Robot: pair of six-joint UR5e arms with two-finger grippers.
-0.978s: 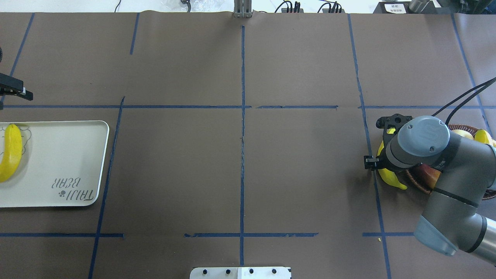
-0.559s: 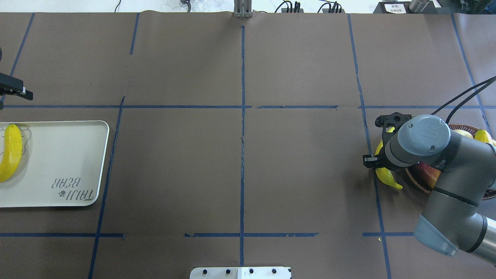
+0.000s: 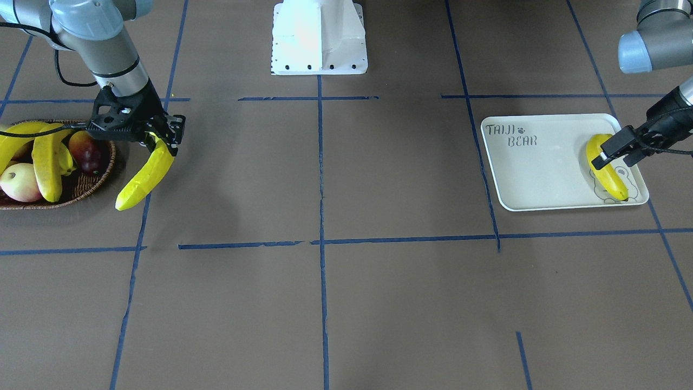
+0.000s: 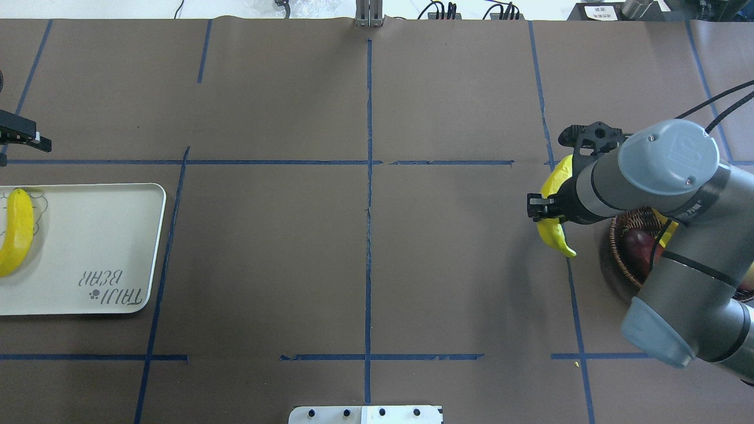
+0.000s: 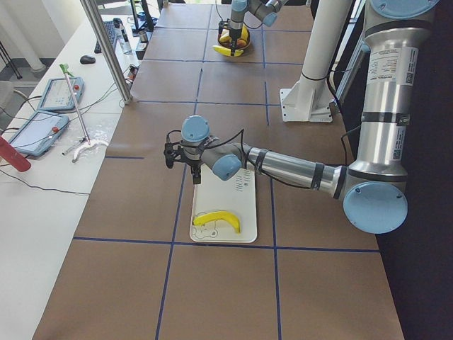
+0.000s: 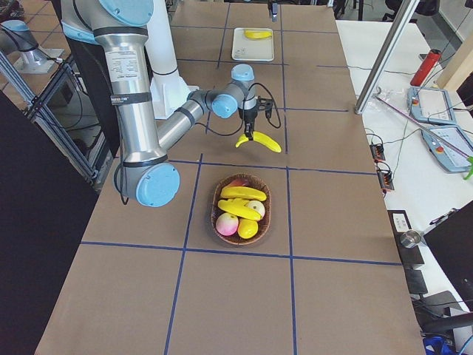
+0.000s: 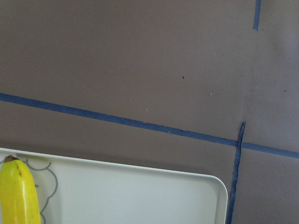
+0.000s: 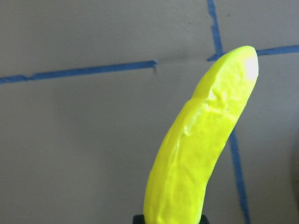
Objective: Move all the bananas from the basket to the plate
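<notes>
My right gripper (image 3: 157, 142) is shut on one end of a bright yellow banana (image 3: 142, 177) and holds it in the air just outside the basket (image 3: 81, 189). The banana hangs slanted down. In the overhead view the gripper (image 4: 548, 207) and held banana (image 4: 555, 234) are left of the basket (image 4: 615, 235). Two more bananas (image 3: 46, 162) lie in the basket. One banana (image 3: 609, 169) lies on the cream plate (image 3: 541, 173) over the bear print. My left gripper (image 3: 614, 154) hovers open and empty beyond the plate's edge.
The basket also holds a peach (image 3: 19, 181) and dark red fruit (image 3: 86, 151). The robot's white base (image 3: 319, 38) stands at the table's near middle edge. Blue tape lines cross the brown table between basket and plate.
My right gripper has lifted the banana off the basket's edge and carried it up and away from the basket, toward the table's middle. The left arm has not moved.
</notes>
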